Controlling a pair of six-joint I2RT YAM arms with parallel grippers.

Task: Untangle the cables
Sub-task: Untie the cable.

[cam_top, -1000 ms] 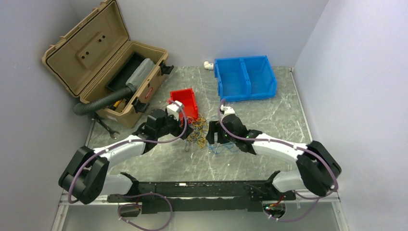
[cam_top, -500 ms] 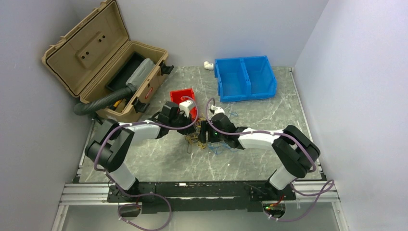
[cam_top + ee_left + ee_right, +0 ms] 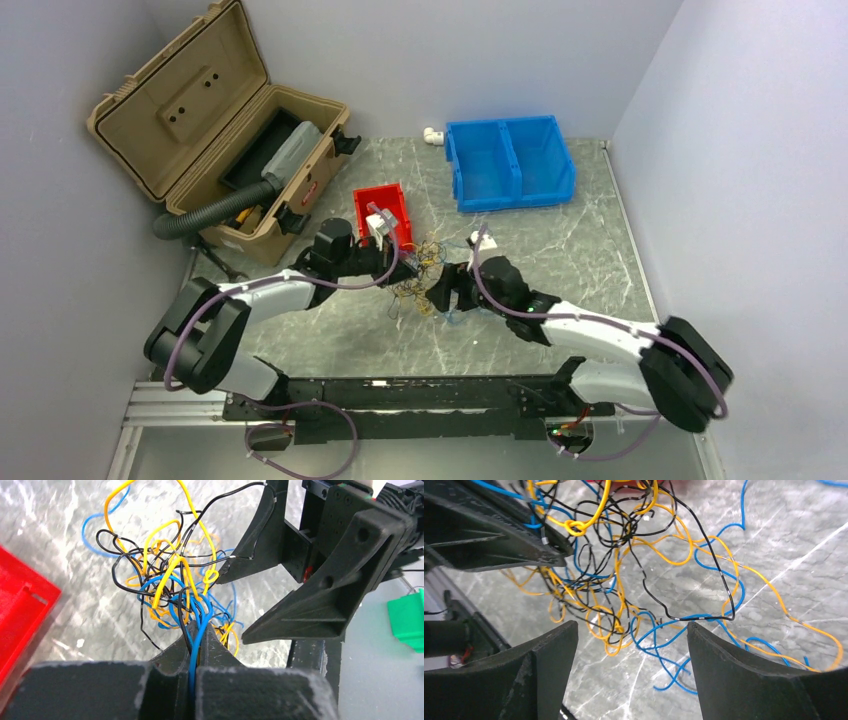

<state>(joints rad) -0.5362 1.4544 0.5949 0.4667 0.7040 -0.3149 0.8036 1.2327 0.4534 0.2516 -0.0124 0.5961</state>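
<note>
The cables [image 3: 418, 272] are a tangle of thin blue, yellow-orange and black wires on the marble table, just in front of the red bin. In the left wrist view the tangle [image 3: 170, 585] hangs off my left gripper [image 3: 197, 626], which is shut on a few blue strands and a black one. My left gripper [image 3: 400, 266] is at the tangle's left side. My right gripper [image 3: 441, 296] faces it from the right, fingers wide apart. In the right wrist view the wires [image 3: 624, 580] spread just beyond my open right gripper [image 3: 631, 630], with nothing between its fingers.
A small red bin [image 3: 383, 205] stands right behind the tangle. A blue two-compartment bin [image 3: 510, 165] sits at the back. An open tan toolbox [image 3: 200, 110] with a black corrugated hose [image 3: 205, 215] fills the back left. A wrench [image 3: 222, 262] lies by the toolbox.
My left gripper has closed on strands of the tangle. My right gripper has drawn back a little to the right and toward the near edge, staying open.
</note>
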